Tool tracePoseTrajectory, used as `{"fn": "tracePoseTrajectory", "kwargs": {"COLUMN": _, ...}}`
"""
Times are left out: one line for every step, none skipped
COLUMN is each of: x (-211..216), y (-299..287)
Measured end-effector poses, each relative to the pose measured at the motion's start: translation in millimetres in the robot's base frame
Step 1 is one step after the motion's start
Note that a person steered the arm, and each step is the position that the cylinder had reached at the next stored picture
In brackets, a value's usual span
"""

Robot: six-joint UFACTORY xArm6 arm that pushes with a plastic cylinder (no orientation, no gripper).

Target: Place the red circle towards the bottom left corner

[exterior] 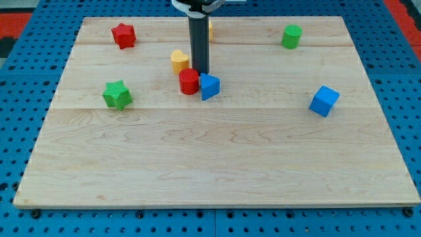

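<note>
The red circle (188, 81) lies on the wooden board (217, 164) a little left of the view's middle, in the upper half. My tip (200, 72) stands just above and right of it, at its upper right edge, between it and the blue triangle (209, 86). The blue triangle touches the red circle's right side. The yellow heart-shaped block (179, 60) sits just up and left of the red circle. The board's bottom left corner (26, 197) lies far down and left of the red circle.
A green star (117, 94) lies left of the red circle. A red star (123, 35) is at the upper left. A green cylinder (291, 36) is at the upper right. A blue cube (323, 101) is at the right. A yellow block (209, 29) shows partly behind the rod.
</note>
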State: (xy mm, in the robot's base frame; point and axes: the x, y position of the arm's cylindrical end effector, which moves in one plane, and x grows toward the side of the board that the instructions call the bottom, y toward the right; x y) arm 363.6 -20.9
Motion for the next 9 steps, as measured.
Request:
{"fn": "tracePoseTrajectory", "kwargs": {"x": 9, "y": 0}}
{"fn": "tracePoseTrajectory", "kwargs": {"x": 9, "y": 0}}
{"fn": "tracePoseTrajectory", "kwargs": {"x": 9, "y": 0}}
{"fn": "tracePoseTrajectory", "kwargs": {"x": 11, "y": 0}}
{"fn": "tracePoseTrajectory", "kwargs": {"x": 37, "y": -21}}
{"fn": "tracePoseTrajectory", "kwargs": {"x": 29, "y": -23}}
{"fn": "tracePoseTrajectory", "kwargs": {"x": 62, "y": -85}}
{"fn": "tracePoseTrajectory", "kwargs": {"x": 104, "y": -144}}
{"fn": "tracePoseTrajectory", "kwargs": {"x": 116, "y": -147}}
